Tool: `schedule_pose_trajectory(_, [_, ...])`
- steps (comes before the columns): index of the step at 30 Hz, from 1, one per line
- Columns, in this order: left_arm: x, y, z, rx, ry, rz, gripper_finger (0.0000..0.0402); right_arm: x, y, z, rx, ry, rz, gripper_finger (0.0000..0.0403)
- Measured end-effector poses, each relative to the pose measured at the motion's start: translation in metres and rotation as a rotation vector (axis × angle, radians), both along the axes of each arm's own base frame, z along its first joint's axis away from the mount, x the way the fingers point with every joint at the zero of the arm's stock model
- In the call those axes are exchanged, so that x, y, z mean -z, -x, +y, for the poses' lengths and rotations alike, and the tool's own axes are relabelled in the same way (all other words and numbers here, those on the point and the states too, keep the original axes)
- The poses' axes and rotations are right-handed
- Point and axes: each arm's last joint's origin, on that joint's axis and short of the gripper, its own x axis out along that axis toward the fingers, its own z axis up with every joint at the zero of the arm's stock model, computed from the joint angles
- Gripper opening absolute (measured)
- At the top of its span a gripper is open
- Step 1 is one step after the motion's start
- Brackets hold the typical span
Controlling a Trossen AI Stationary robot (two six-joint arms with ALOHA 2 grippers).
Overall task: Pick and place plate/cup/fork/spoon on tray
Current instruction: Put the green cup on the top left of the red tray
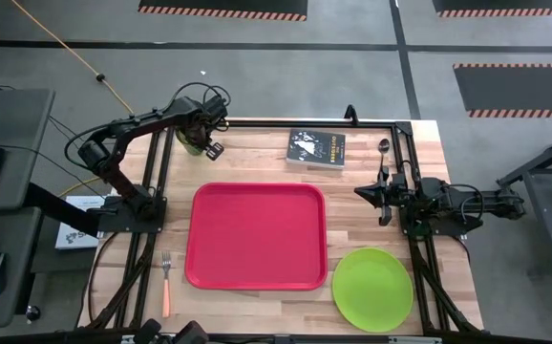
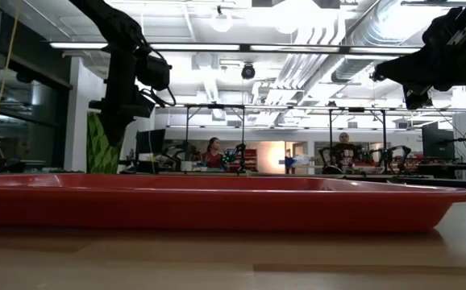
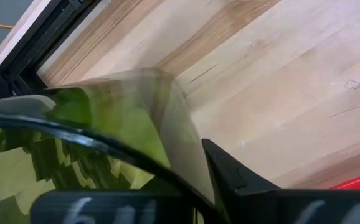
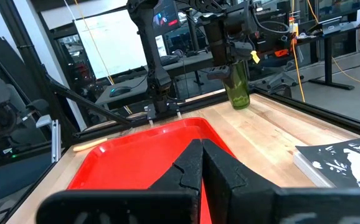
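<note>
On the wooden counter (image 1: 257,158) the red tray (image 1: 257,236) sits empty; upper left, the left tool (image 1: 197,139) clamps the one cup (image 4: 237,87); the right tool (image 1: 364,193) is pressed together.

Lighting: bright, even, from overhead ceiling fixtures (image 2: 221,22) that glare white in the low view. Shadows: soft, faint on the table (image 1: 257,158). Focus: low view renders the near table blurred; arms read as dark silhouettes. Left wrist view: the cup (image 3: 105,143) is smeared, out of focus, showing distorted reflections.
</note>
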Motion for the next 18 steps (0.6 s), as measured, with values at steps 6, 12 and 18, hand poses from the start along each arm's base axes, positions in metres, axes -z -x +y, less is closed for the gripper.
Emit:
schedule_pose_trajectory(6, [-0.003, 0.000, 0.000, 0.026, 0.012, 0.013, 0.0008, 0.000, 0.000, 0.000, 0.000, 0.000, 0.000, 0.0000])
schedule_pose_trajectory(12, [-0.037, -0.004, 0.003, 0.042, 0.005, 0.006, 0.0006, 0.000, 0.000, 0.000, 0.000, 0.000, 0.000, 0.0000])
schedule_pose_trajectory(18, [-0.082, -0.017, -0.012, 0.147, 0.095, -0.088, 0.0004, 0.000, 0.000, 0.000, 0.000, 0.000, 0.000, 0.0000])
